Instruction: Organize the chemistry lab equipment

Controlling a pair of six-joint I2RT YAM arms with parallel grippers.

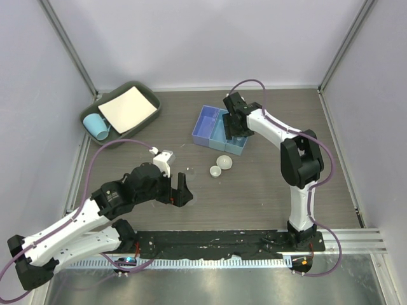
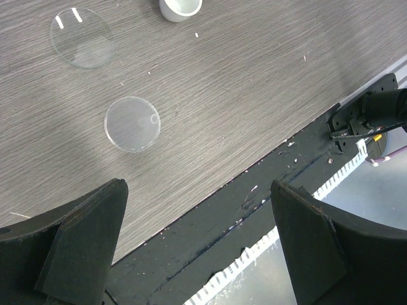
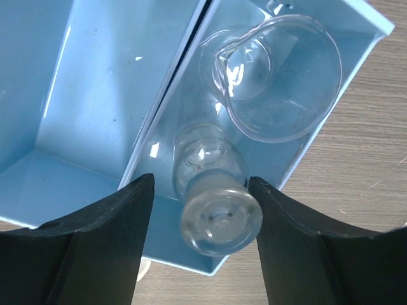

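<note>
My right gripper (image 1: 233,132) hangs open over the light-blue divided box (image 1: 206,124). In the right wrist view its fingers (image 3: 114,235) flank a small clear flask (image 3: 213,190) that stands in the narrow compartment, with a gap on the left side only. A clear beaker (image 3: 280,76) lies behind the flask in the same compartment. Two round whitish dishes (image 1: 224,162) (image 1: 215,171) sit on the table in front of the box. My left gripper (image 1: 180,192) is open and empty above the table's front edge. Two clear flat discs (image 2: 131,123) (image 2: 82,37) lie on the wood ahead of it.
A dark green tray (image 1: 137,84) at the back left holds a white sheet (image 1: 128,109) and a light-blue cup (image 1: 96,126). A black rail (image 1: 222,241) runs along the table's front edge. The box's large compartment (image 3: 82,82) holds nothing.
</note>
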